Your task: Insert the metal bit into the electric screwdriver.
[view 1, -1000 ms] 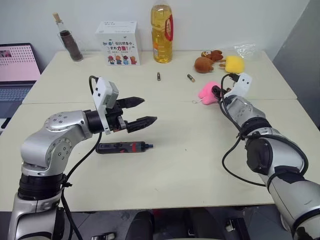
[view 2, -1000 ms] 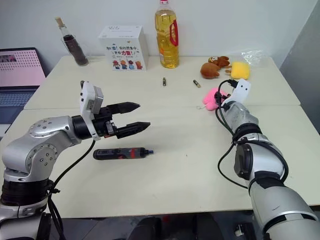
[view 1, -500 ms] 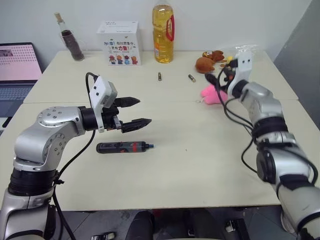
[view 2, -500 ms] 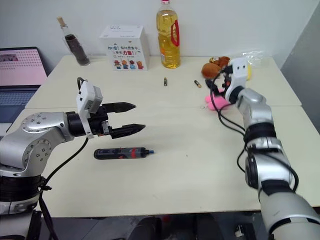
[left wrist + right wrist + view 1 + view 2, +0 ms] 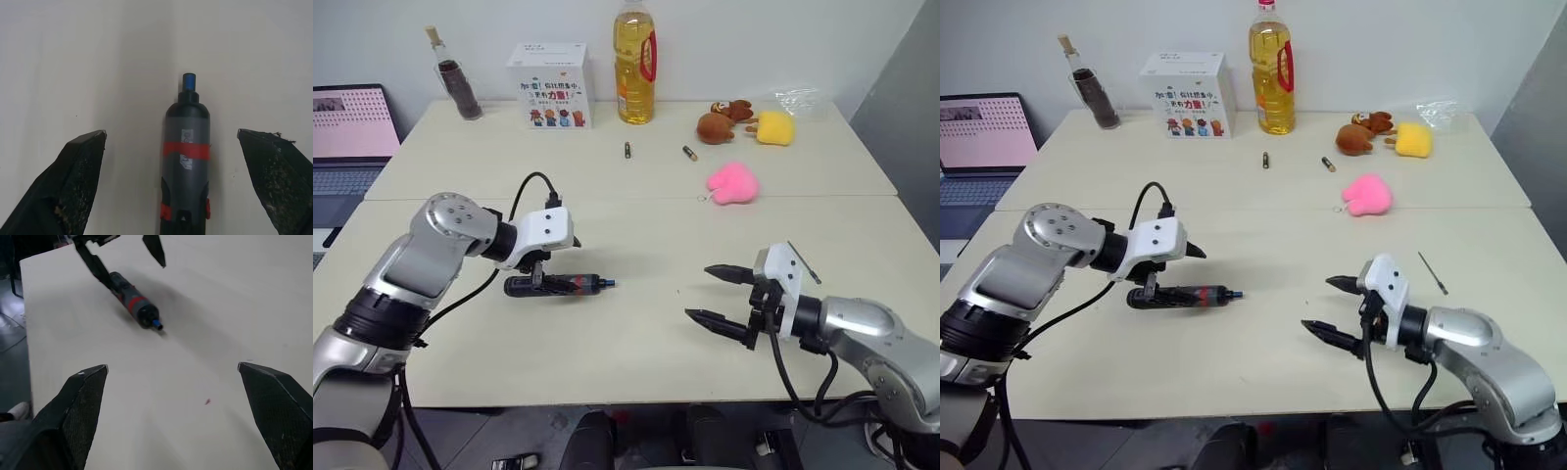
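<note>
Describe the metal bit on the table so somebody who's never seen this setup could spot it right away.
Start at the pink plush on the cream table, then look toward the table's near edge on the robot's right side. The metal bit lies there alone on bare tabletop, just beyond the right claw. It is a thin grey needle-like rod, unlike the two short stubby cylinders farther back.

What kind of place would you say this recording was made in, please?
Probably an office or lab test room: plain pale tables against a bare wall, an open laptop alongside, and assorted props such as plush toys and an oil bottle.
</note>
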### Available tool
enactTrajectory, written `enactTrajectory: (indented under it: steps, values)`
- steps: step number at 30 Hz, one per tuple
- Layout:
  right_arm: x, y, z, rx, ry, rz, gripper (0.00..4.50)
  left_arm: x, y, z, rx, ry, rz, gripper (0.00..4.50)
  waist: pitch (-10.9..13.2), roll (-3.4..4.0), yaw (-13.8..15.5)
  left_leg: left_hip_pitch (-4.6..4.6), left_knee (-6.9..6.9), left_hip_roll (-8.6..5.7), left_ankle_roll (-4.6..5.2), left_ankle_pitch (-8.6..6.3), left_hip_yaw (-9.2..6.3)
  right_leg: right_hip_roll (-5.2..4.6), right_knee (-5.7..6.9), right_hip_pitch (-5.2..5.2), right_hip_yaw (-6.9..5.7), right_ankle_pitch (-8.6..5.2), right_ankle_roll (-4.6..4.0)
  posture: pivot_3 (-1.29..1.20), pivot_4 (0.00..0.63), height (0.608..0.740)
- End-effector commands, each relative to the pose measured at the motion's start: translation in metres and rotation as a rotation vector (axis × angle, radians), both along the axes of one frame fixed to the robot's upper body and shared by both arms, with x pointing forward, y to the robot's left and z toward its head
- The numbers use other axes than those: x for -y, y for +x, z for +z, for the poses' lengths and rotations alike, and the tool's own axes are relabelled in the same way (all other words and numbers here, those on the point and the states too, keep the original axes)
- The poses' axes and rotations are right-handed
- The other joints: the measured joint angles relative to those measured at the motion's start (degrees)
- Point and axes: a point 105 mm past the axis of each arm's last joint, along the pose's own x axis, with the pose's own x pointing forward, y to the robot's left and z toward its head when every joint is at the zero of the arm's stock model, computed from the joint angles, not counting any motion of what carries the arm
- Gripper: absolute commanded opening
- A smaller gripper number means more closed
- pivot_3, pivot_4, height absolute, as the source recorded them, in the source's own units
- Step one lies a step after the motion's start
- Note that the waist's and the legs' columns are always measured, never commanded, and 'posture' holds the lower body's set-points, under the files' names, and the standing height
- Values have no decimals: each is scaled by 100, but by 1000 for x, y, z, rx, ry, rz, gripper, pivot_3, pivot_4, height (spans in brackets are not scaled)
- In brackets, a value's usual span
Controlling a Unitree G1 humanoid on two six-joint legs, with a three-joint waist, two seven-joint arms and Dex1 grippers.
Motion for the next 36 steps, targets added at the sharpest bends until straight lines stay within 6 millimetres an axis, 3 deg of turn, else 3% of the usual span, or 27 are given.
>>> enactTrajectory:
  steps: [1, 7, 21, 31, 36]
  values:
    - [-11, -15, 4, 53, -5, 21, 4474, 6, 0, -13, 3, 87, -56, 4500, 0, 0, -27, -1, 1, 0, 1, -1, 0, 0, 0, 0, 1, 0, 0, 0, 150, 740]
    - [-11, -23, -7, 41, -39, 26, 4474, 9, -4, -30, -40, 144, -76, 4500, 0, -2, -30, -6, 13, -1, 4, -2, -4, 0, 0, 0, -3, 0, 0, 0, 150, 740]
    - [-14, -25, -15, 82, -70, 57, 4474, 30, 19, -48, -34, 163, -34, 4500, -8, -5, 83, 8, 20, -8, 6, -3, -4, -6, 2, 18, -3, 3, 5, 0, 150, 740]
    - [-22, -22, 2, 200, -56, 101, 4474, 34, 19, -54, -69, 153, -57, 4500, -26, 0, 110, 17, 22, -9, 6, -3, -2, -8, 6, 24, 1, 5, 7, 0, 150, 740]
    - [-25, -22, 2, 196, -50, 103, 4500, 37, 17, -53, -72, 141, -71, 3598, -34, 3, 130, 18, 24, -11, 6, -3, -2, -10, 5, 28, 0, 5, 7, 0, 150, 740]
